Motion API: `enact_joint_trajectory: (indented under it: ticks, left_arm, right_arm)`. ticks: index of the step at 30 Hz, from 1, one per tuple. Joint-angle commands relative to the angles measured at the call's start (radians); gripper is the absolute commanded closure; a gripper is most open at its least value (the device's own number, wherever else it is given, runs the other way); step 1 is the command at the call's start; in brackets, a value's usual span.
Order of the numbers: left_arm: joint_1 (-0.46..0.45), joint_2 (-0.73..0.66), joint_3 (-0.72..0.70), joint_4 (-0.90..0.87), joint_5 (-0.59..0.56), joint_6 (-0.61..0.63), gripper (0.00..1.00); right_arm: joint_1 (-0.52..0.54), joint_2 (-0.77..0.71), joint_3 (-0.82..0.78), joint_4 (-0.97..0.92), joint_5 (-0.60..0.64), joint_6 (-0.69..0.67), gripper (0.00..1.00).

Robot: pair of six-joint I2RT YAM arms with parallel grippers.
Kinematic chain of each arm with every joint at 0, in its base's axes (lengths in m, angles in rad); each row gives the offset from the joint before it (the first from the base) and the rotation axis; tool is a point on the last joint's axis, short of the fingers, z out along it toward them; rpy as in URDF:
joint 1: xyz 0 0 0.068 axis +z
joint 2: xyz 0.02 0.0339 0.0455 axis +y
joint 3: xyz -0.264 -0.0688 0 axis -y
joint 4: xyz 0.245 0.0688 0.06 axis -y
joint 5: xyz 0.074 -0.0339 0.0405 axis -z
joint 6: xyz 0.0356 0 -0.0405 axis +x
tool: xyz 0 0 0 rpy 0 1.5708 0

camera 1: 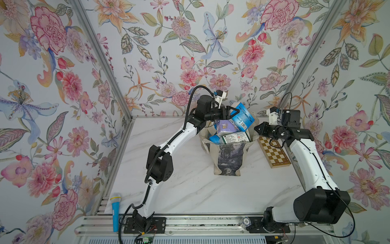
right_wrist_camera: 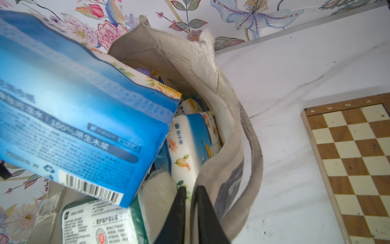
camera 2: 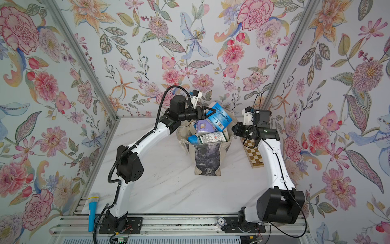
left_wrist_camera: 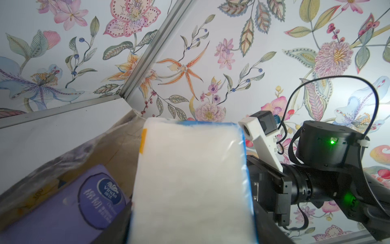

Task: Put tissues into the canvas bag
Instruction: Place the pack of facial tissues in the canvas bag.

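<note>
The cream canvas bag stands open at the back of the table, also seen in the other top view, stuffed with tissues. A lilac pack and a green-white pack lie on top. My left gripper is shut on a blue pack that tilts over the bag's mouth. In the left wrist view that blue pack fills the space between the jaws, beside the lilac pack. My right gripper pinches the bag's rim at its right side.
A wooden chessboard lies right of the bag, under the right arm. A blue toy microphone rests at the front left edge, and a poker chip sits on the front rail. Flowered walls close in three sides.
</note>
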Motion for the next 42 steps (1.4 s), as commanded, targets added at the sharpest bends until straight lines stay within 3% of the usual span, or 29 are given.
enact_joint_trajectory:
  ticks: [1,6,18,20,29,35,42]
  left_arm:
    - [0.0,0.019,0.141,-0.195,0.038,0.131,0.31]
    - [0.007,0.043,0.182,-0.39,-0.078,0.259,0.31]
    - [0.007,0.139,0.268,-0.539,-0.351,0.36,0.29]
    - [0.007,0.136,0.268,-0.567,-0.352,0.376,0.28]
    - [0.006,-0.046,0.13,-0.493,-0.331,0.414,0.13]
    - [0.008,-0.126,0.115,-0.482,-0.357,0.433,0.12]
    - [0.02,-0.235,0.013,-0.543,-0.568,0.488,0.14]
  right_arm:
    - [-0.004,-0.002,0.019,0.02,-0.002,-0.009,0.85]
    - [-0.002,-0.003,0.016,0.036,-0.003,0.002,0.85]
    - [0.0,-0.008,0.021,0.038,0.007,0.008,0.85]
    - [0.0,-0.008,0.022,0.041,0.012,0.009,0.82]
    - [0.001,-0.051,-0.005,0.135,0.011,0.038,0.8]
    - [0.001,-0.092,-0.035,0.219,-0.001,0.058,0.76]
    - [0.062,-0.147,-0.083,0.394,-0.066,0.032,0.71]
